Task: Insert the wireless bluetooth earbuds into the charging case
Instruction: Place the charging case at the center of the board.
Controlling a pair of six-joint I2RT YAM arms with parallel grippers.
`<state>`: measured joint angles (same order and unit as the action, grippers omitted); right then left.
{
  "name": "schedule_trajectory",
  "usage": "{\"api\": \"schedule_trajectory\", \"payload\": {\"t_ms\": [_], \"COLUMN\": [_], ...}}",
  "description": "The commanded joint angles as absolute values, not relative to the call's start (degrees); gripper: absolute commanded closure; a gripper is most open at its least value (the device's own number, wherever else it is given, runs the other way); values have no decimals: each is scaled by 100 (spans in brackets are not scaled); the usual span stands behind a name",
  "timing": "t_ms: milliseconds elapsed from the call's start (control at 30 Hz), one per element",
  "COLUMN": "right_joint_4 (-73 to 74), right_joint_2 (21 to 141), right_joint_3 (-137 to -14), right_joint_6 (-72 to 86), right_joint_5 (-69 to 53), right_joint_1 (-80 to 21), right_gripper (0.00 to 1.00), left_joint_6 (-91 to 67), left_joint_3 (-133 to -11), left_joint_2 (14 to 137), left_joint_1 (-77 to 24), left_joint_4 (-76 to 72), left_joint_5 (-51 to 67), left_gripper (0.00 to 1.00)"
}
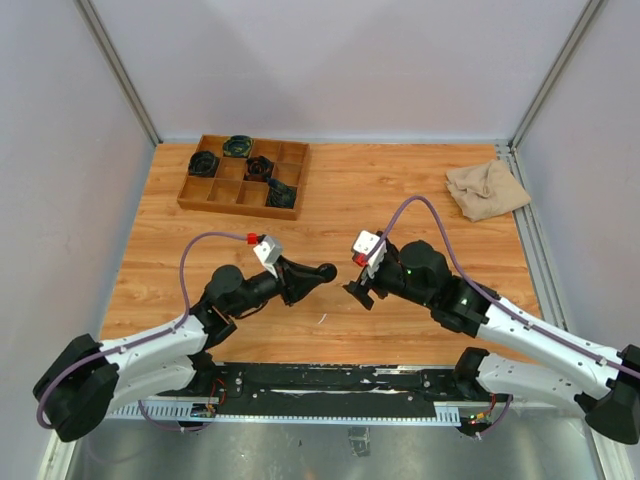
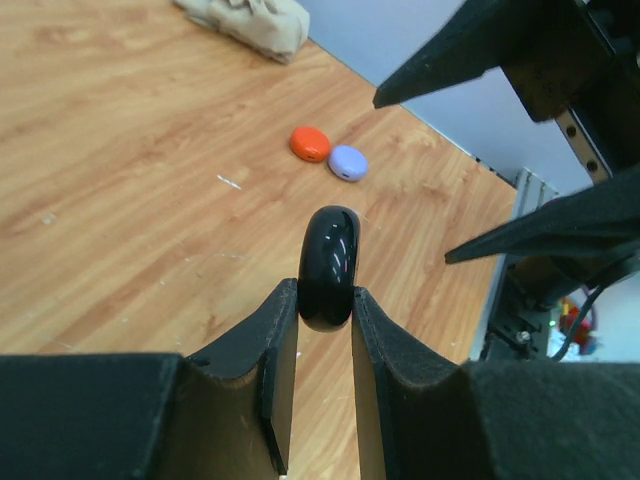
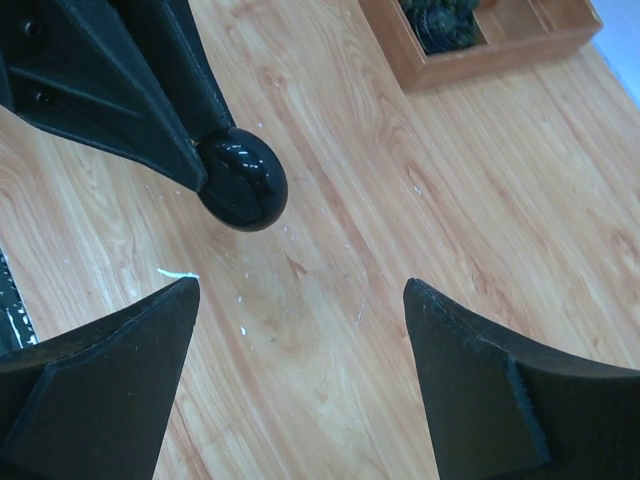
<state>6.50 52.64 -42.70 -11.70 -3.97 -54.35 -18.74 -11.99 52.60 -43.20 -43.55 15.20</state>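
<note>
1. Nearest the lens in the left wrist view, the left gripper is clamped on one black charging case. The case is glossy, round and shut, held edge-on between the two fingers and lifted off the table.
2. The right gripper stands with its jaws wide apart and nothing between them. It faces the case from near by without touching it; in its own view the case sits up and to the left of the gap.
3. Beyond the held case, we count one orange-red piece and one lavender piece. They lie on the wood just beside each other and well apart from both grippers.
4. Both are smooth and rounded. At this size we cannot tell whether they are cases or earbuds.
5. In the top view the right arm stands over that part of the table and hides both pieces.
6. We count one divided wooden tray at the far left of the table.
7. Four of its compartments hold dark items, too small to identify.
8. One crumpled beige cloth lies at the far right corner.
9. A thin pale sliver lies on the wood in front of the held case, towards the robot's side.
10. In the left wrist view the right gripper's two dark fingers cross the upper right and block the table edge behind them.
</note>
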Motion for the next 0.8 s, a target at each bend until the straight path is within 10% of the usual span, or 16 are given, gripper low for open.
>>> {"api": "schedule_trajectory", "payload": {"t_ms": [0,767], "right_joint_4": [182,229], "right_joint_2": [4907,3627], "right_joint_3": [-3827,-2863], "right_joint_6": [-793,-385], "right_joint_5": [334,1888], "right_joint_1": [-5349,-5335], "right_gripper": [15,9], "left_joint_6": [-2753,-4625], "left_joint_3": [-1736,-4005], "left_joint_2": [5854,10379], "left_joint_1": [-4324,-4653], "left_joint_4": [-4021,-4017], "left_joint_5": [1880,2012], "left_gripper": [100,82]}}
